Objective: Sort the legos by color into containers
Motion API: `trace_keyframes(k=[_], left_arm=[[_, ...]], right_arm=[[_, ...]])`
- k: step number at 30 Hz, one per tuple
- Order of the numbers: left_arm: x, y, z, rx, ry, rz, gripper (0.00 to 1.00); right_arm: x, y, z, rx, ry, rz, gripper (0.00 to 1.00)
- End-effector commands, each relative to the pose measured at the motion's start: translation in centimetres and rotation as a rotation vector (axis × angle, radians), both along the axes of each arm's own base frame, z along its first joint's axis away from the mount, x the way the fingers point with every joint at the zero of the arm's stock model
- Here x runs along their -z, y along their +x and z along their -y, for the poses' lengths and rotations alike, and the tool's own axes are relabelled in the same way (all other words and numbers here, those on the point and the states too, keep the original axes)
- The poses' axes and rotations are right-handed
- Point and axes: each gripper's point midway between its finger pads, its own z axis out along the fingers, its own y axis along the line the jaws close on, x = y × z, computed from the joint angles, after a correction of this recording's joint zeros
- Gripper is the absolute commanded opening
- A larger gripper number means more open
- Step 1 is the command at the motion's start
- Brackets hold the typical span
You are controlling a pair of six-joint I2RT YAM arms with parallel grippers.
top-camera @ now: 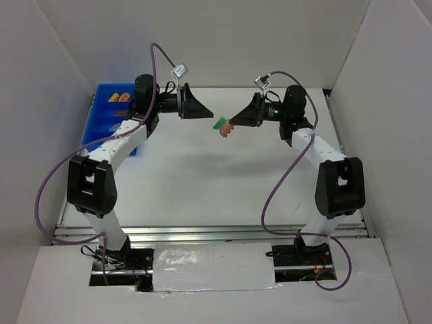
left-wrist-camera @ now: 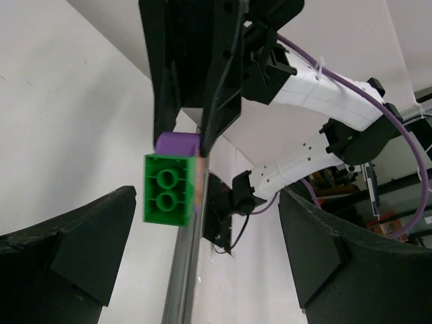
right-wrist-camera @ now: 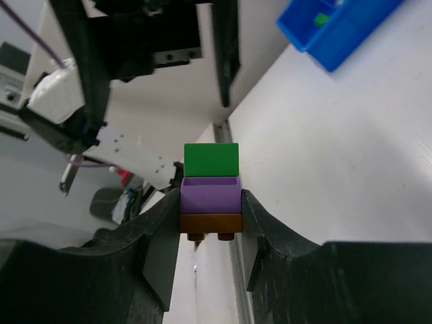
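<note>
Legos (right-wrist-camera: 210, 192), a 3-brick green-purple-brown stack, hang mid-air, pinched in the right gripper (top-camera: 233, 121)'s narrowed jaws. At its 9 o'clock the left gripper (top-camera: 201, 108) gapes empty; next it likely must pull green off. Farther, at 10 o'clock, lies the blue bin (top-camera: 94, 125).

Flat white matte table (top-camera: 202, 175), white panels (top-camera: 223, 40) standing along its left, far and right sides, silver metal rail (top-camera: 202, 233) running along its near edge, rectangular bright blue plastic bin (top-camera: 94, 125) with ridged compartments sitting on its far left corner
</note>
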Motion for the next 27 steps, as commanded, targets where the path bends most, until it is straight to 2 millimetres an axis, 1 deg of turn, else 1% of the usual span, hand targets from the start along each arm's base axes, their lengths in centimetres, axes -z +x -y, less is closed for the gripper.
trace_keyframes(k=[1,2,3,4,5,6,7,8,10,13,14,15,16,18,19,20,21,23,24,25,26,27], left_arm=[[-2.7,-2.6,0.1,0.061,-0.011,0.070,0.99],[-2.6,-2.4,0.3,0.058,0.006,0.119,1.00],[-2.3,-2.4,0.4,0.059,0.018,0.116,0.99],[-2.0,-2.6,0.5,0.063,0.033,0.088,0.99],[-2.0,-2.8,0.7,0.069,0.035,0.099,0.97],[-2.0,-3.0,0.8,0.080,0.032,0.093,0.97],[-2.4,-3.2,1.0,0.093,0.017,0.120,0.96],[-2.4,-3.4,1.2,0.106,0.008,0.090,0.94],[-2.5,-4.0,1.7,0.144,0.002,0.091,0.90],[-2.2,-4.1,2.1,0.158,0.003,0.079,0.77],[-2.3,-4.3,2.2,0.166,0.000,0.082,0.72],[-2.4,-4.4,2.2,0.170,-0.003,0.089,0.71],[-2.4,-4.4,2.3,0.174,-0.004,0.083,0.63],[-2.3,-4.3,2.3,0.177,-0.004,0.082,0.56],[-2.2,-4.3,2.3,0.178,-0.003,0.079,0.51],[-2.1,-4.2,2.4,0.174,-0.002,0.079,0.37],[-2.1,-4.1,2.4,0.169,0.001,0.069,0.32],[-2.1,-3.8,2.5,0.162,0.003,0.066,0.19],[-2.2,-3.7,2.5,0.162,0.003,0.064,0.14],[-2.2,-3.5,2.6,0.159,0.003,0.065,0.03],[-2.3,-3.2,2.6,0.152,0.004,0.064,0.00],[-2.1,-3.0,2.6,0.145,0.010,0.048,0.00]], right_arm=[[-3.6,-2.0,-0.8,-0.127,0.063,0.102,0.00],[-4.4,-2.3,-1.1,-0.141,0.079,0.109,0.00],[-4.4,-2.3,-1.2,-0.150,0.083,0.146,0.00],[-4.5,-2.4,-1.4,-0.158,0.093,0.109,0.00],[-4.8,-2.4,-1.5,-0.162,0.103,0.138,0.00],[-4.8,-2.5,-1.8,-0.171,0.111,0.120,0.00],[-4.9,-2.4,-1.9,-0.171,0.115,0.121,0.00],[-5.1,-2.3,-1.9,-0.169,0.121,0.135,0.00],[-5.1,-2.1,-2.1,-0.162,0.125,0.131,0.00],[-5.3,-2.0,-2.2,-0.165,0.125,0.134,0.00],[-5.3,-2.0,-2.2,-0.167,0.123,0.134,0.00],[-5.2,-2.0,-2.2,-0.163,0.121,0.139,0.00],[-5.2,-2.0,-2.2,-0.157,0.122,0.137,0.00],[-5.0,-1.9,-2.2,-0.150,0.116,0.133,0.00],[-5.1,-1.9,-2.3,-0.151,0.114,0.137,0.00],[-5.0,-1.9,-2.4,-0.153,0.110,0.143,0.00],[-5.2,-2.0,-2.4,-0.159,0.107,0.152,0.00],[-5.0,-2.1,-2.6,-0.167,0.098,0.137,0.00],[-5.1,-2.1,-2.7,-0.165,0.093,0.163,0.00],[-4.8,-2.1,-2.8,-0.164,0.084,0.136,0.00],[-4.7,-2.1,-2.9,-0.164,0.077,0.137,0.00],[-4.6,-2.1,-2.9,-0.159,0.067,0.174,0.00]])
